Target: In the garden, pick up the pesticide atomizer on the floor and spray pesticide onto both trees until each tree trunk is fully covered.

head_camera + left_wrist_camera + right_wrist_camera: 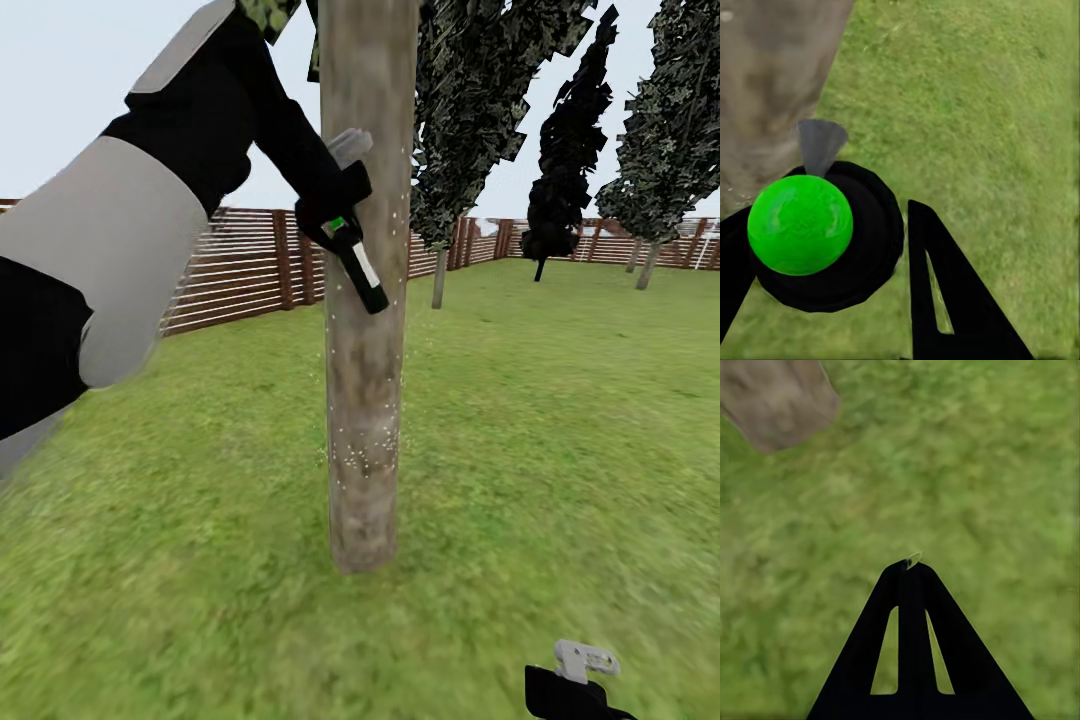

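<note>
Head view, grass lawn [560, 420], slatted fence [250, 265], left end effector [335, 215] clamping pesticide atomizer [358, 262].

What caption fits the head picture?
Left gripper holds the pesticide atomizer against a speckled tree trunk.

1. The tree trunk [365, 300] is mottled grey-brown, with tiny white specks [362, 455] on its lower part.
2. The bottle [358, 262] is black, with a white stripe and a small green spot; in the left wrist view its top [800, 223] is bright green on black.
3. The left arm [110, 250] is black and light grey.
4. The grass [560, 420] is green with yellowish patches.
5. The fence [240, 265] is reddish-brown, in horizontal slats.
6. The leaves [480, 90] are dark green and speckled.
7. The sky [70, 70] is pale grey-white.
</note>
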Robot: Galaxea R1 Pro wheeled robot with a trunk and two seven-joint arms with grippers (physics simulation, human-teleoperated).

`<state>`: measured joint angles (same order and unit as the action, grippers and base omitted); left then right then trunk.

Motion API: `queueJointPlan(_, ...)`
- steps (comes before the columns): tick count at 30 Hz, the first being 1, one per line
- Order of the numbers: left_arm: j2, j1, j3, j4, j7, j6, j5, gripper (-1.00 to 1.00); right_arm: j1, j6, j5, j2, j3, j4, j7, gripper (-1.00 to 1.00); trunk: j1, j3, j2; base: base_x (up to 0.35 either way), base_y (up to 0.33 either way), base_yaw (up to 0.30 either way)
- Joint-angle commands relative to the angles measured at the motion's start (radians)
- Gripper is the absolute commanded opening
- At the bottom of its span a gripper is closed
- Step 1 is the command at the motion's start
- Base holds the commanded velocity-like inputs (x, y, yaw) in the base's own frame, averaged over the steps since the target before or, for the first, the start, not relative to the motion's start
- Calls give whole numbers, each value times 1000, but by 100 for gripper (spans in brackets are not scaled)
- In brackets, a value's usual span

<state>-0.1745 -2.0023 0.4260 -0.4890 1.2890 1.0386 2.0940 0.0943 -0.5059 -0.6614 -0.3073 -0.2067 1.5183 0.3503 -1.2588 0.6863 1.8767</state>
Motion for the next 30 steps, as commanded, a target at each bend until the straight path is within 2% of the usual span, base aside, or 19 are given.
queueJointPlan(1, 0, -18, 2, 12, 11, 9, 20, -100, 0, 0, -10, -1, -2, 2, 10, -100, 0, 1, 0, 0, 0, 0)
queueJointPlan(3, 0, -59, 2, 52, 12, 9, 51, -100, -1, 0, -10, -1, -2, 2, 10, -100, 0, 1, 0, 0, 0, 0)
queueJointPlan(6, 0, -97, 2, 80, 12, 9, 60, -100, 0, 0, -10, -1, -2, 2, 10, -100, 0, 1, 0, 0, 0, 0)
queueJointPlan(8, 0, -150, 2, 104, 12, 3, 89, -100, 0, 0, -10, 0, -2, 2, 10, -100, 0, 1, 0, 0, 0, 0)
queueJointPlan(11, 0, -174, 2, 115, 12, 1, 121, -100, 0, -1, -10, 0, -2, 2, 10, -100, 0, 1, 0, 0, 0, 0)
queueJointPlan(12, 0, -179, 2, 117, 12, 0, 154, -100, 0, -1, -10, 0, -2, 2, 10, -100, 0, 1, 0, 0, 0, 0)
queueJointPlan(13, 0, -181, 2, 118, 12, 0, 204, -100, 0, -1, -10, 0, -2, 2, 10, -100, 0, 1, 0, 0, 0, 0)
queueJointPlan(15, 0, -183, 2, 118, 11, 0, 249, -100, 0, -2, -10, 0, -2, 2, 10, -100, 0, 1, 0, 0, 0, 0)
queueJointPlan(16, 0, -183, 2, 117, 11, 0, 260, -100, 0, -2, -10, 0, -2, 2, 10, -100, 0, 1, 0, 0, 0, 0)
queueJointPlan(21, 0, -176, 1, 109, 9, 1, 262, -100, 1, -2, -10, 0, -2, 2, 11, -100, 0, 1, 0, 0, 0, 0)
queueJointPlan(23, 0, -143, 1, 109, 11, -1, 262, -100, 2, -2, -10, 0, -2, 2, 12, -100, 0, 1, 0, 0, 0, 0)
queueJointPlan(25, 0, -59, 2, 104, 15, 1, 262, -100, 12, -2, -10, 0, -2, 2, 12, -100, 0, 1, 0, 0, 0, 0)
queueJointPlan(27, 0, 37, 5, 64, 38, 3, 260, -100, 20, -2, -10, 0, -2, 2, 12, -100, 0, 1, 0, 0, 0, 0)
queueJointPlan(29, 0, 181, 17, -34, 75, 3, 213, -100, 25, -2, -10, 0, -2, 2, 12, -100, 0, 1, 0, 0, 0, 0)
queueJointPlan(30, 0, 216, 19, -59, 80, 2, 202, -100, 26, -2, -10, 0, -2, 2, 12, -100, 0, 1, 0, 0, 0, 0)
